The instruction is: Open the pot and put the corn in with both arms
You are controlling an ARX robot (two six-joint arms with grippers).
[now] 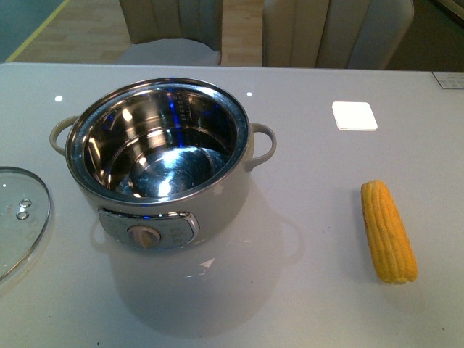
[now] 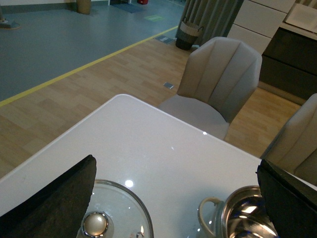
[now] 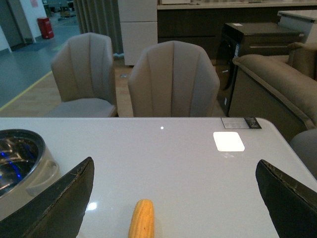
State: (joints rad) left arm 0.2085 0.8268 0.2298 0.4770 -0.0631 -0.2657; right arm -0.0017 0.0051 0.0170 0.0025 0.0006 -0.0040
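A glossy pale tabletop (image 1: 312, 290) fills most of the front view, with two beige chairs (image 1: 174, 25) pushed up along the top edge of the frame and a strip of wooden floor (image 1: 58, 40) at the upper left. The pot (image 1: 217, 210) stands left of centre, uncovered, its steel inside bare and shining, its knob panel facing the camera. Its glass lid (image 1: 18, 217) lies flat at the left edge, apart from the pot. The corn (image 1: 388, 232) lies at the right of the frame, well apart from the pot, pointing roughly away from the camera. A bright square (image 1: 354, 116) shows on the tabletop at the upper right. Neither arm appears here. The left wrist view adds what the front one lacks: the left pincer (image 2: 176, 163) with its dark fingers (image 2: 54, 203) spread wide and nothing between them, above the gap between the lid's steel knob and the pot's near loop handle; beyond the tabletop run a yellow line (image 2: 74, 72) and grey floor. The right wrist view shows the right pincer (image 3: 174, 162), likewise spread and empty, with one end of the corn between its fingers but lower down on the tabletop, untouched. The pot's rim sits off to one side, and a sofa (image 3: 277, 84) stands behind the chairs.
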